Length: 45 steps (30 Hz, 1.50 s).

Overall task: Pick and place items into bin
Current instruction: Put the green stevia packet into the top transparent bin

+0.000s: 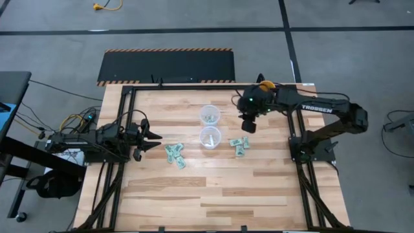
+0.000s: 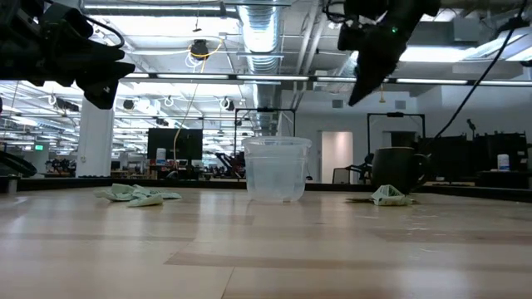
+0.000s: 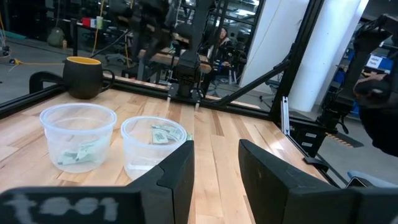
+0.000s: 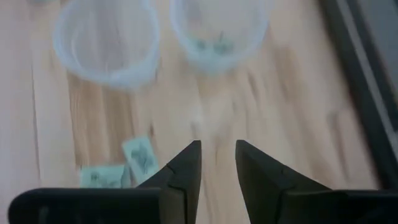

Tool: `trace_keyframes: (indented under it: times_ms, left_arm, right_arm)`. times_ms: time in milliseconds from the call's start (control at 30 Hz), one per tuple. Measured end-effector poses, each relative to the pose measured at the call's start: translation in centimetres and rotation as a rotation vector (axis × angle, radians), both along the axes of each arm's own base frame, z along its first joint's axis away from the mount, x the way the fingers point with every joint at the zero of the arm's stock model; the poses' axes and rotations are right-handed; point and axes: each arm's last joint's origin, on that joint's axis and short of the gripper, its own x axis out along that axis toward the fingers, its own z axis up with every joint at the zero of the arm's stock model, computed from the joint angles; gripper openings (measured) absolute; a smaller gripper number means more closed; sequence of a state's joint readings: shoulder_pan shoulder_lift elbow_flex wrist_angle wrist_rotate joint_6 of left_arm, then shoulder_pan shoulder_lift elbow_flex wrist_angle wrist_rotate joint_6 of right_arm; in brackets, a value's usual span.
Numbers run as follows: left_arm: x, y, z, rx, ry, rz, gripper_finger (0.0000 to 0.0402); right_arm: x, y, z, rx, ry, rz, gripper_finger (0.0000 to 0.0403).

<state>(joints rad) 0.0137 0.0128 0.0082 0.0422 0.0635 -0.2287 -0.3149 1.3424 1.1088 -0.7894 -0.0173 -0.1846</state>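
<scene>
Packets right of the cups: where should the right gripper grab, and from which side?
Come straight down with the right gripper on the packets. They lie flat and crumpled on the table, so probably pinch a raised fold on the side away from the clear cup.

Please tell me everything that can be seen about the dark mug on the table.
The mug is dark on the outside and yellow inside, which shows at its rim. It looks like glazed ceramic, with a rounded body and one loop handle at its side. It stands upright on the wooden table, near the far edge on the right arm's side. In the high view that arm hides most of it, leaving only a bit of yellow. No gripper touches it. Whether anything is inside cannot be told.
</scene>
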Motion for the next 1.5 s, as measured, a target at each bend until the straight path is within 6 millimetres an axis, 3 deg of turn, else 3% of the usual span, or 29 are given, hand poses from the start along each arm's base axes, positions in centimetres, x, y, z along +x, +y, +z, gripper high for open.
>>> trace_keyframes:
  times_ms: [433,633,833,1033,1267,1500]
  left_arm:
    - [0.0,0.0,0.0,0.0,0.0,0.0,0.0114]
    - [0.0,0.0,0.0,0.0,0.0,0.0,0.0114]
    - [0.0,0.0,0.0,0.0,0.0,0.0,0.0114]
    - [0.0,0.0,0.0,0.0,0.001,0.0,0.0114]
    - [0.0,0.0,0.0,0.0,0.0,0.0,0.0114]
    - [0.0,0.0,0.0,0.0,0.0,0.0,0.0114]
  right_arm:
    - [0.8,0.2,-4.0,0.128,0.266,-0.08,0.0091]
    - [0.6,0.7,-3.9,0.131,0.294,-0.063,0.0091]
    - [-1.1,1.2,-1.9,0.097,0.182,-0.058,0.0091]
    - [-4.3,1.9,-1.4,0.039,-0.007,-0.091,0.0091]
    - [-7.3,3.2,-4.0,0.059,-0.175,-0.137,0.0091]
    - [-7.7,4.3,-7.2,0.076,-0.229,-0.11,0.0091]
